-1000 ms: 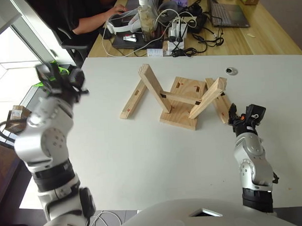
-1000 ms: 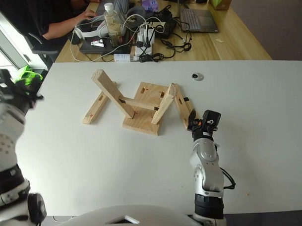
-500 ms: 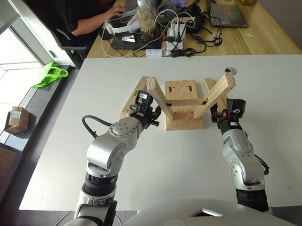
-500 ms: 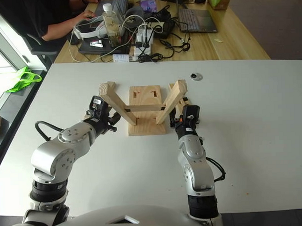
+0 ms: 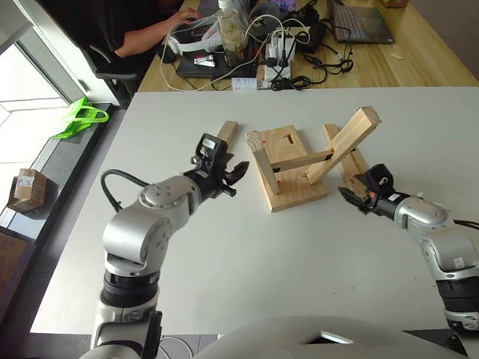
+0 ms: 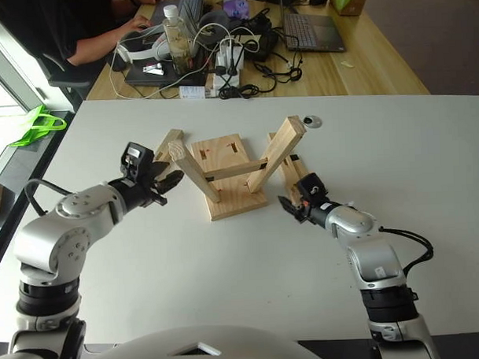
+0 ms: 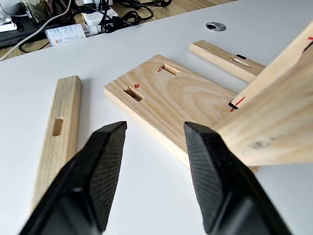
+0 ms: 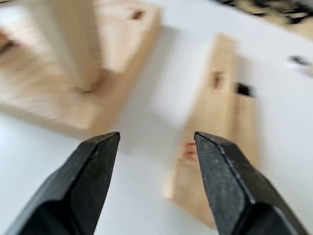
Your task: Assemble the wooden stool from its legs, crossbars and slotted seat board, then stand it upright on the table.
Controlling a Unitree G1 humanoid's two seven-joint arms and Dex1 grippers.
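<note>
Left hand, fingers spread, hovers beside the seat board; right hand, likewise spread, sits near a loose leg.

A white table stands before a cluttered wooden desk; a green bag lies on the window ledge

The left arm and right arm wear smooth, rounded silver-grey shells with black bands at the joints. A thin black cable loops from the left forearm (the right has one too). The left gripper is black, its wedge-shaped fingers finely dimpled.
</note>
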